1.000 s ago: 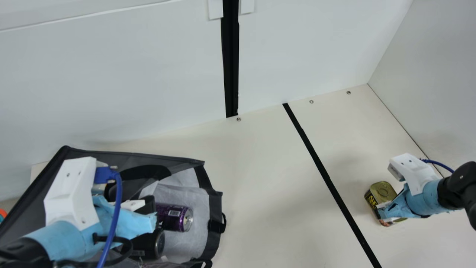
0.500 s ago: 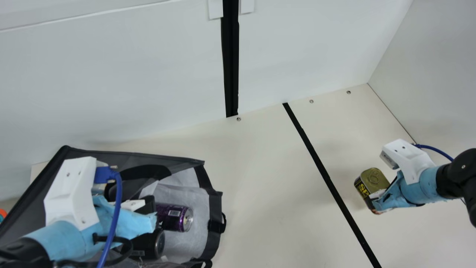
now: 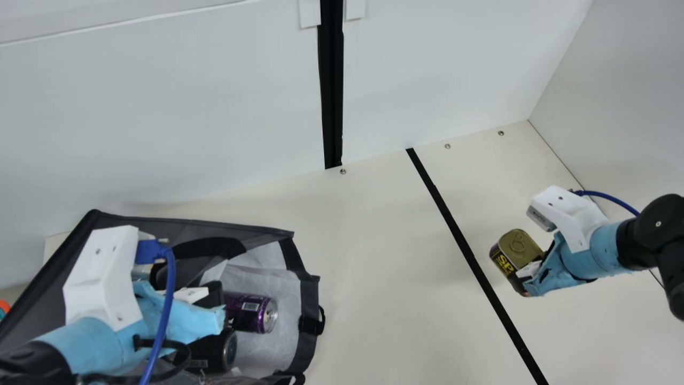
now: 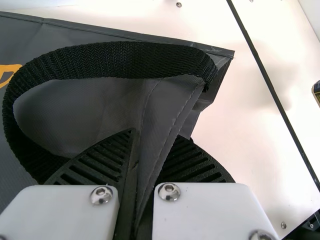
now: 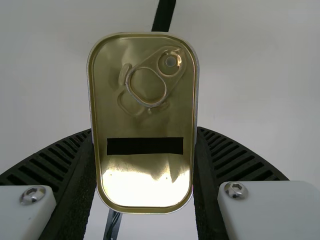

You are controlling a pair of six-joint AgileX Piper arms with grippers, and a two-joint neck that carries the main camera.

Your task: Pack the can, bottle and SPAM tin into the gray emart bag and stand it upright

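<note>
My right gripper (image 3: 534, 275) holds the SPAM tin (image 3: 515, 251) above the table, right of the black line. In the right wrist view the tin (image 5: 145, 122) sits between the two fingers of my right gripper (image 5: 145, 165), gold lid and pull ring facing the camera. My left gripper (image 3: 214, 310) is over the gray bag (image 3: 256, 230), which lies on its side at the left. The left wrist view shows my left gripper (image 4: 150, 165) shut on the bag's rim (image 4: 160, 125) beside a black handle. Inside the bag lie a purple can (image 3: 248, 313) and a black can-like item (image 3: 214, 350).
A black line (image 3: 470, 256) runs across the table (image 3: 385, 256). White walls (image 3: 160, 117) stand along the back and right. Part of an orange and teal object (image 3: 4, 307) shows at the far left edge.
My right gripper has lifted the SPAM tin off the table and carried it leftward and toward the back, closer to the black line. The left arm and the bag have stayed still.
</note>
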